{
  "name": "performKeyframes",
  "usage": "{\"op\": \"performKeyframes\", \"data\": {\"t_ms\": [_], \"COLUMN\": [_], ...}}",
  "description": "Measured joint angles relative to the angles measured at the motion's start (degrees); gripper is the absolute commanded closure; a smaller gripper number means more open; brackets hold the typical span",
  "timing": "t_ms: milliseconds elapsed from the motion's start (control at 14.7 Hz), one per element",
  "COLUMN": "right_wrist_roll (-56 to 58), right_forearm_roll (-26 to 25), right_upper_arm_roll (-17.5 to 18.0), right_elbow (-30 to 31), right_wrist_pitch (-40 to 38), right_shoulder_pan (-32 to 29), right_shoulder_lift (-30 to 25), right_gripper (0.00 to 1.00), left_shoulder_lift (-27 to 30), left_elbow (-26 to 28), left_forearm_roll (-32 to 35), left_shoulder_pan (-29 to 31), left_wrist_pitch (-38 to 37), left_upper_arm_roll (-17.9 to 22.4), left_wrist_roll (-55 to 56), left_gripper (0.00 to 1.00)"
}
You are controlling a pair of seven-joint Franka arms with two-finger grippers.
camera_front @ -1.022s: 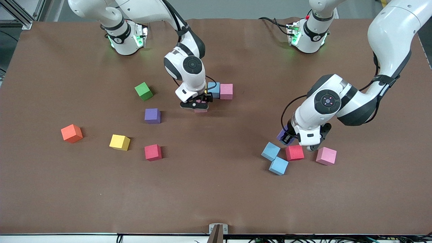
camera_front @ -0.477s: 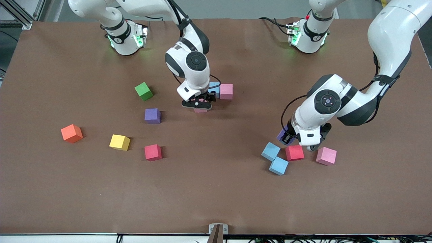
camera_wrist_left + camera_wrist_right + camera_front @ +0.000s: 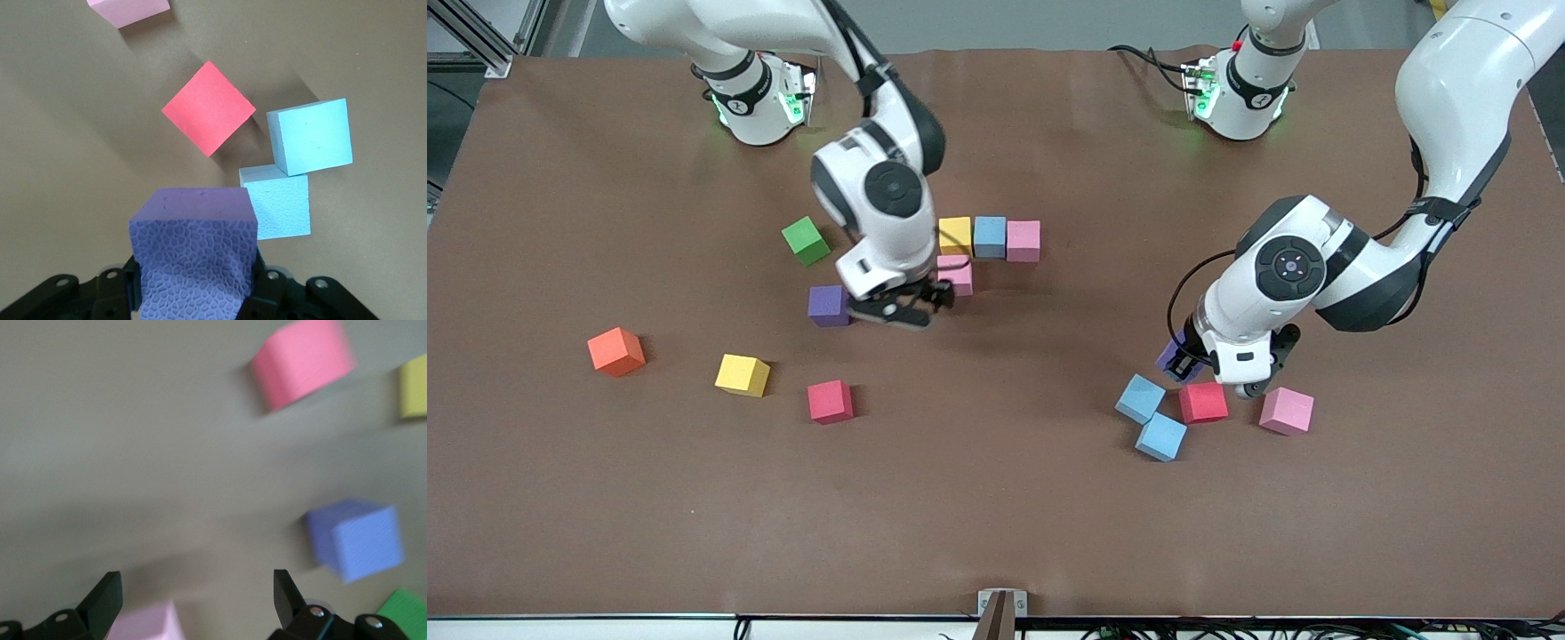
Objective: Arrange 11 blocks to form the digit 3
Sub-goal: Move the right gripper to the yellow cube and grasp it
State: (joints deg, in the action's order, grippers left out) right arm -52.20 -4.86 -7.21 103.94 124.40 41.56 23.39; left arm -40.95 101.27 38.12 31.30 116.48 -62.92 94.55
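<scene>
Three blocks form a row: yellow (image 3: 955, 235), light blue (image 3: 989, 236), pink (image 3: 1023, 241). A second pink block (image 3: 957, 274) touches the yellow one on the side nearer the front camera. My right gripper (image 3: 903, 311) is open and holds nothing, between that pink block (image 3: 143, 623) and a loose purple block (image 3: 828, 305). My left gripper (image 3: 1183, 366) is shut on another purple block (image 3: 193, 247), beside a red block (image 3: 1203, 402), two light blue blocks (image 3: 1140, 397) (image 3: 1161, 436) and a pink one (image 3: 1286, 410).
A green cube (image 3: 806, 240) and an orange cube (image 3: 615, 351) lie toward the right arm's end. A yellow block (image 3: 742, 374) and a red block (image 3: 830, 401) lie there too, nearer the front camera. The brown table (image 3: 996, 498) stretches bare toward the front camera.
My right gripper has moved off the pink block toward the loose purple block, leaving the pink one on the table and uncovering the yellow block. The left arm has not moved.
</scene>
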Motion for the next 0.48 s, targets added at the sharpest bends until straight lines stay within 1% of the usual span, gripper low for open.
{"op": "performKeyframes", "data": {"t_ms": [136,273,409,477], "right_wrist_roll": [0.1,1.6,8.6,12.2], "right_forearm_roll": [-2.2,-3.5,-3.7,-3.7], "right_upper_arm_roll": [-1.7,-2.4,-2.7,-2.7], "right_elbow": [0.0,0.3,0.9,1.7], "right_wrist_pitch": [-0.1,-0.1,0.5,2.0], "right_shoulder_pan": [-2.7,-6.2,-11.3,-14.2], "right_shoulder_lift": [-0.5,-0.6,-0.5,-0.5], "right_gripper": [0.00,0.00,0.00,0.00], "left_shoulder_lift": [0.0,0.0,0.0,0.0], "left_elbow": [0.0,0.0,0.0,0.0], "left_forearm_roll": [0.0,0.0,0.0,0.0], "left_shoulder_pan": [0.0,0.0,0.0,0.0], "left_wrist_pitch": [0.0,0.0,0.0,0.0], "left_upper_arm_roll": [0.0,0.0,0.0,0.0], "left_wrist_roll": [0.0,0.0,0.0,0.0], "left_gripper": [0.47,0.47,0.47,0.47]}}
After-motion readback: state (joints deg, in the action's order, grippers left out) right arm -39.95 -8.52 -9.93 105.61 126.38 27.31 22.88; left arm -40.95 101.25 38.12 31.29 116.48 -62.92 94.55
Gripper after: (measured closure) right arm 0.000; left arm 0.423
